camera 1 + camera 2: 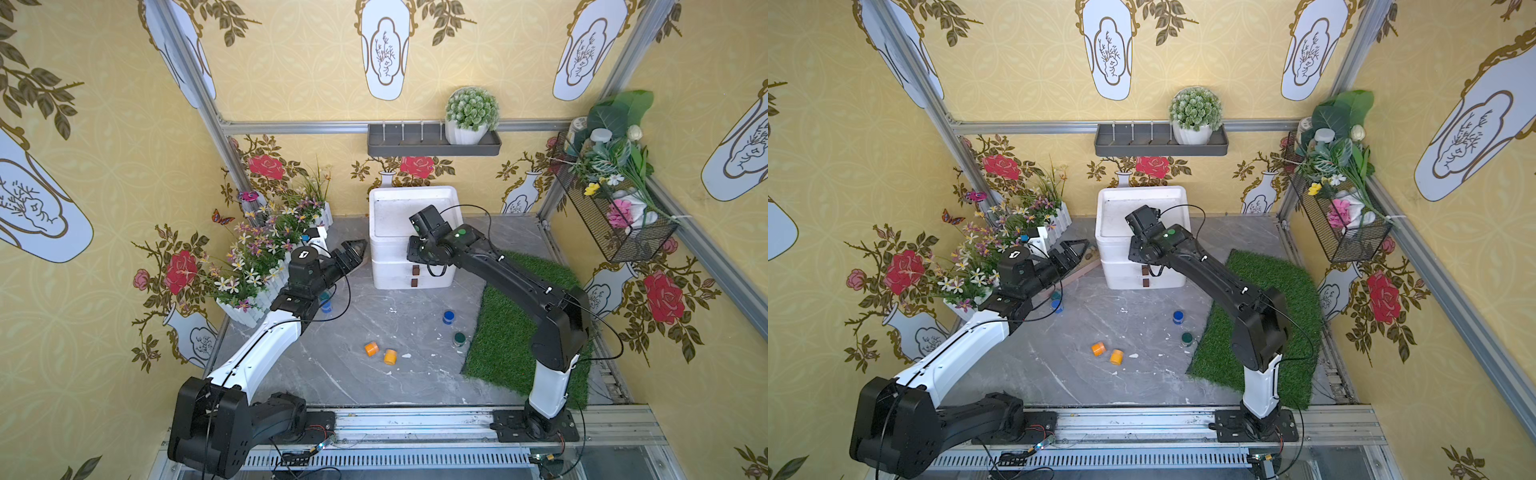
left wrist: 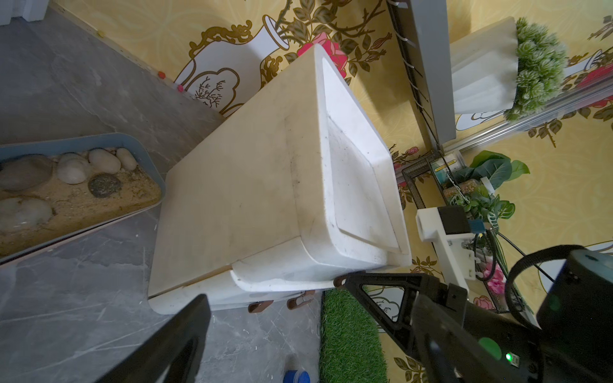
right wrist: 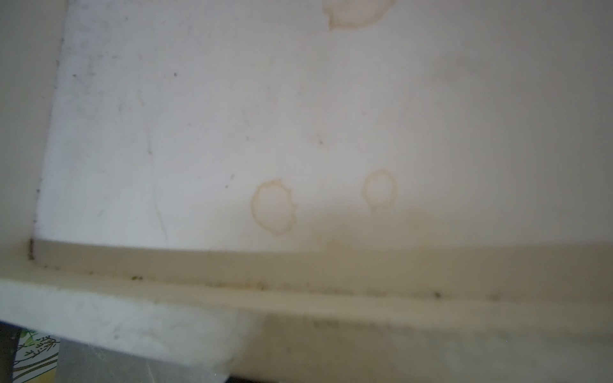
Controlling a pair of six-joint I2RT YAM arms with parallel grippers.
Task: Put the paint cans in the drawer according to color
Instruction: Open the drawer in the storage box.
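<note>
Evidently this is the opening step. The right gripper [image 2: 355, 286] sets its tip against the top handle [image 2: 339, 282] of the chest [image 1: 411, 192]. I read that as a reach to pull a drawer, since no can goes in until one is out. Only one finger shows, and the right wrist view gives nothing but white plastic, so I cannot tell whether its jaws, partly open and closing, grip. The left gripper [image 1: 360, 254] hangs just left of the chest, jaws wide and empty, probably kept out of the drawer's way.

Counted, there are three handles in the left wrist view, so three drawers, likely one per colour. There are six cans, all on the floor [image 1: 374, 291], none stowed.
- An orange can [image 1: 371, 348] lies just beside a second orange can [image 1: 390, 356], near and central.
- A blue can [image 1: 448, 317] and a green can [image 1: 459, 339] stand at the left edge of the mat [image 1: 523, 291].
- Another blue can [image 1: 326, 307] and green can [image 1: 323, 296] sit partly under the left arm [image 1: 274, 336].
</note>
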